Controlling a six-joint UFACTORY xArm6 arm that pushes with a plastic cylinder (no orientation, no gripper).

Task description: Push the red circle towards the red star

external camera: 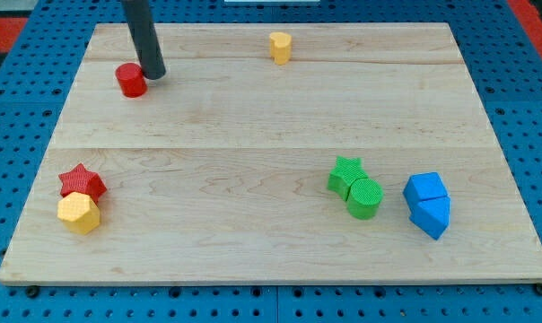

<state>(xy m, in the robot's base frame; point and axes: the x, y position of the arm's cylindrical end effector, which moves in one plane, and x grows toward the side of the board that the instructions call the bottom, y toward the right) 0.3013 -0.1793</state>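
The red circle [131, 80] sits near the board's top left corner. My tip [153, 74] stands right beside it, touching or nearly touching its right side. The red star [82, 182] lies at the view's lower left, well below the red circle. A yellow hexagon [79, 213] rests against the red star's lower edge.
A yellow block [280, 47] stands at the top centre. A green star [345, 174] and a green circle [365, 197] touch at the lower right. Two blue blocks [428, 205] sit together further right. The wooden board [271, 135] lies on a blue pegboard.
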